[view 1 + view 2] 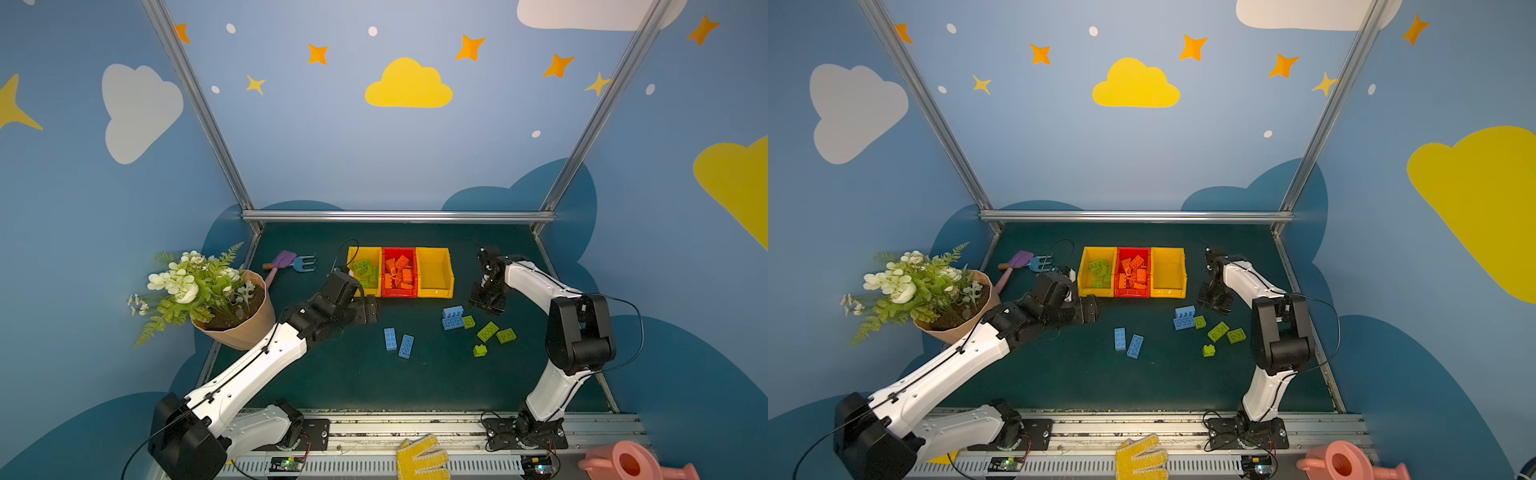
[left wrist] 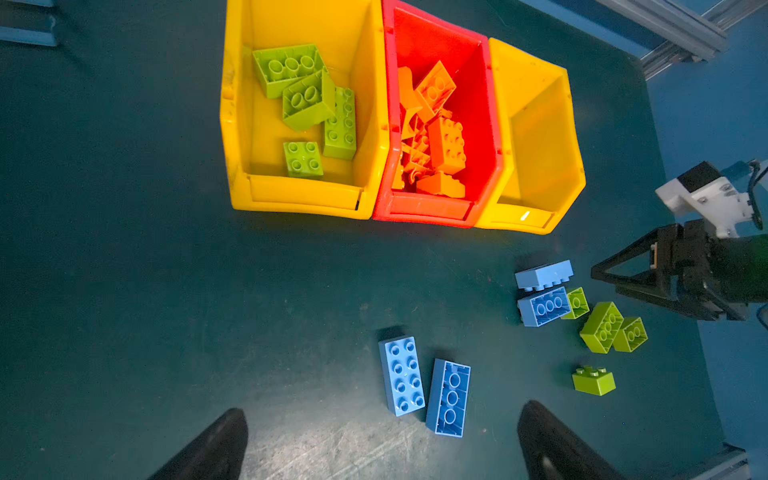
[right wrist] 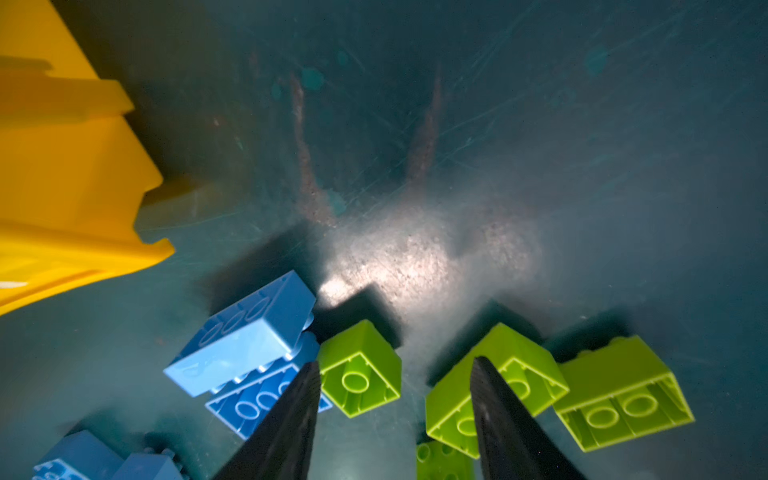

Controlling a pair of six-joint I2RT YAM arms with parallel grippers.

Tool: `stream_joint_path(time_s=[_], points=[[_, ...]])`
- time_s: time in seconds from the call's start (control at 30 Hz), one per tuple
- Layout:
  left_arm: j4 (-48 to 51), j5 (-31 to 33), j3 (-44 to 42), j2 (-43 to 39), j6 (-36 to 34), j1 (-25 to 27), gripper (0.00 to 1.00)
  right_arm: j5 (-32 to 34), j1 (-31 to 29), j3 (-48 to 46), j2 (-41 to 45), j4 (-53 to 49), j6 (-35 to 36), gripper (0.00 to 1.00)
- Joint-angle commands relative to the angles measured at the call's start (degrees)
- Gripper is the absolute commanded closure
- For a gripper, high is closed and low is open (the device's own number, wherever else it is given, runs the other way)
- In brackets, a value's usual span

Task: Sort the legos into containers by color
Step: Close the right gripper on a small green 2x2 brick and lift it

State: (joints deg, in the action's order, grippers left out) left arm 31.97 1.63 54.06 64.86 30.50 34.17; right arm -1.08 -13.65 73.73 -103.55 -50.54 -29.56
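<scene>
Legos (image 2: pixel 401 376) are partly sorted: left yellow bin (image 2: pixel 237 124) holds green, red bin (image 2: pixel 478 83) orange, right yellow bin (image 2: pixel 540 145) is empty. Four blue and four green lie loose. Your left gripper (image 2: pixel 382 409) gapes empty; your right gripper (image 3: pixel 395 363) stands part-open and empty near a small green brick (image 3: pixel 359 370).

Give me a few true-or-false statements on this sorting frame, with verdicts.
1. The red bin holds orange bricks. True.
2. Four blue bricks lie on the mat. True.
3. The yellow bin nearer the right arm holds blue bricks. False: nothing shows inside it.
4. The left tool grips a green brick. False: it hangs open over the mat, holding nothing.
</scene>
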Motion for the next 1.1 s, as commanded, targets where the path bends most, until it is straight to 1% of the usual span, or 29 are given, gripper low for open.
stream_joint_path(time_s=[0.0,0.13,0.27,0.4,0.6,0.83,1.07], points=[[1.6,2.4,-1.4,-1.7,-0.6,0.0,0.00,0.1,-0.5,1.4,-1.1,0.0,-0.2,0.44],[1.0,3.1,-2.7,-2.9,-2.5,0.0,0.00,1.0,-1.6,1.9,-3.3,-0.6,-1.0,0.43],[1.4,3.2,-2.6,-3.4,-4.1,-0.2,0.00,0.9,-3.4,0.4,-3.2,0.5,-2.1,0.42],[1.3,1.9,-2.2,-3.1,-5.9,-0.7,0.00,1.1,-5.6,-1.1,-3.1,1.8,-3.6,0.34],[1.8,2.2,-1.6,-2.4,-6.6,-1.1,0.00,1.7,-8.3,-1.8,-4.2,1.9,-5.8,0.32],[1.2,2.0,-3.5,-3.4,-6.8,-1.6,0.00,2.1,-9.4,-3.6,-4.7,2.5,-6.5,0.35],[1.8,2.0,-3.5,-3.8,-6.5,-1.7,0.00,3.7,-9.2,-3.5,-5.0,1.9,-5.7,0.42]])
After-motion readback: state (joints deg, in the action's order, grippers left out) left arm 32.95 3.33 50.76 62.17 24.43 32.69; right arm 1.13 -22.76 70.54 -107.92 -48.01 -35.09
